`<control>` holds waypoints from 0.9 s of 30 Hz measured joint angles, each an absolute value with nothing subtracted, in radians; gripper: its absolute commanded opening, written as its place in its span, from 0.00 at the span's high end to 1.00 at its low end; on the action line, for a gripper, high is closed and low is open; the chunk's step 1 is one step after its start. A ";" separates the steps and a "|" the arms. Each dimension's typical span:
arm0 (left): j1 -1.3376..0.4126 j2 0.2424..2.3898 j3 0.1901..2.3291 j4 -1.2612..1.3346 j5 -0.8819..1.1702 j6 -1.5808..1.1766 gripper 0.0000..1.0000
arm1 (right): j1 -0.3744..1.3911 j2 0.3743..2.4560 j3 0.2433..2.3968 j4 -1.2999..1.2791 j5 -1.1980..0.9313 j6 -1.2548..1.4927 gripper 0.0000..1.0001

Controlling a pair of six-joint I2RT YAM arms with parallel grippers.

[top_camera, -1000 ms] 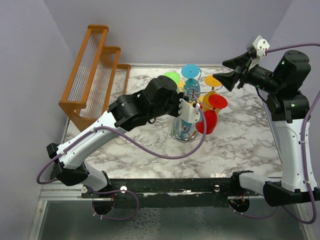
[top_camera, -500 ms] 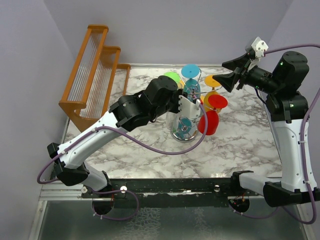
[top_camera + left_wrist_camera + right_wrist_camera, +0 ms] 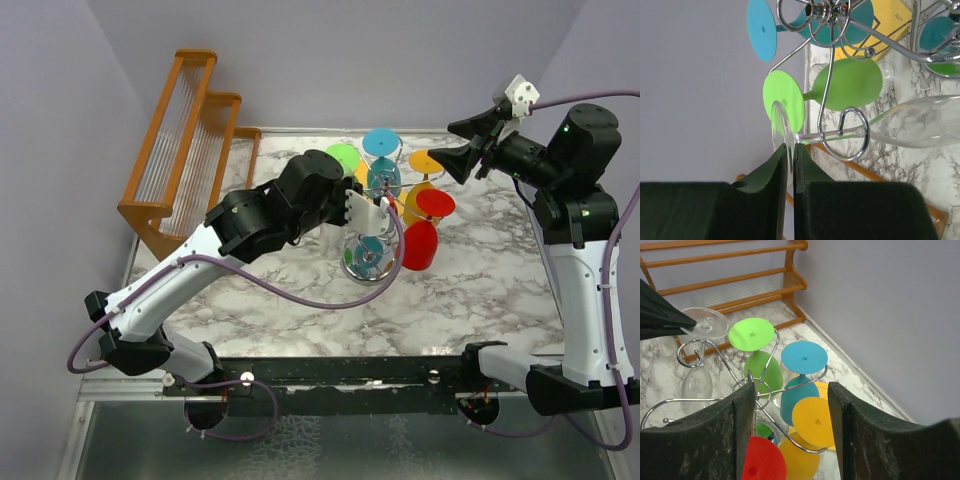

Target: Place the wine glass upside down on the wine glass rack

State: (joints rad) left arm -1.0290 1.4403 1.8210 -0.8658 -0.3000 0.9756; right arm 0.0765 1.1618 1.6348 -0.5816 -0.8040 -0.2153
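1. The left pincer (image 3: 790, 146): dark green fingers drawn almost together, nipping the rim of the round foot of the clear wine glass (image 3: 920, 122). It grips nothing else.

2. The clear wine glass: inverted, with its foot uppermost at the pincer and its bowl hanging below. Its long axis runs across the direction the fingers point, in the order foot, thin stem, bowl. The stem passes through the curled end of one arm of the shiny chrome wire rack (image 3: 850, 132). The foot stands apart from that curl, above it, so the weight appears to rest on the pincer rather than on the wire.

3. The coming move, as I judge it: downward along the stem until the foot seats on the curl, then the fingers part. The stem must stay inside the loop throughout.

4. Neighbours: a lime green glass (image 3: 845, 85) hangs on the next arm, its foot close by the clear one's. Whether the two feet touch, I cannot tell. A blue glass (image 3: 802, 357), a yellow glass (image 3: 812, 422) and a red glass (image 3: 762, 465) hang farther round.

5. The right pincer (image 3: 790, 390): fingers partly open and holding nothing, raised beyond the rack and well apart from the clear glass. The left arm is much the nearer.

6. Surroundings: a white marble counter (image 3: 480, 290) carries the rack. An orange wooden slatted rack (image 3: 180, 130) stands well apart by the wall.
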 measured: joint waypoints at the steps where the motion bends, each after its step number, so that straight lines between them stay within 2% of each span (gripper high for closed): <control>1: -1.028 1.436 1.821 -0.872 -0.299 0.976 1.00 | 0.076 1.162 1.635 -0.582 -0.804 -0.215 0.40; 21: -1.027 1.400 1.822 -0.893 -0.184 0.956 1.00 | 0.064 1.157 1.623 -0.581 -0.804 -0.215 0.40; 27: -1.027 1.400 1.782 -0.876 -0.183 0.955 0.94 | 0.064 1.150 1.618 -0.581 -0.804 -0.215 0.40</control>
